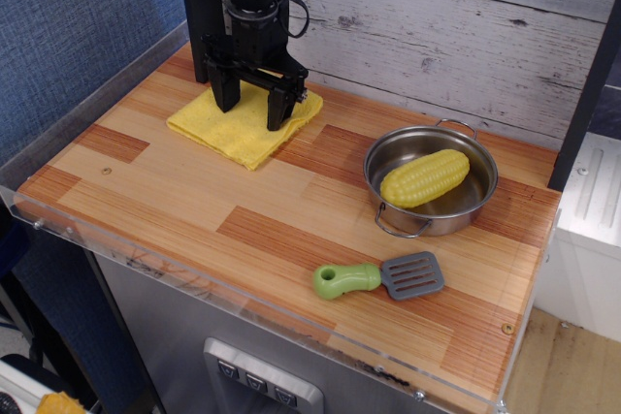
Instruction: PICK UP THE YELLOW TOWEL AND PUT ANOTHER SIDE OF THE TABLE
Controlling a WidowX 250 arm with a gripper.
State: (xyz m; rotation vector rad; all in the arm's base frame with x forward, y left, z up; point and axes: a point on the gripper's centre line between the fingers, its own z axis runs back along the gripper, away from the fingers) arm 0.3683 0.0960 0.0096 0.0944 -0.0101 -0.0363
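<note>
The yellow towel (238,126) lies folded and flat at the back left of the striped wooden table (223,210). My black gripper (252,109) is directly above it, pointing down. Its two fingers are spread apart, with the tips down at the cloth's surface. There is nothing between the fingers. The back part of the towel is hidden behind the gripper.
A steel pot (474,200) holding a yellow corn cob (424,177) stands at the right. A spatula with a green handle (378,278) lies near the front edge. A grey plank wall runs behind the table, and a blue wall is at the left.
</note>
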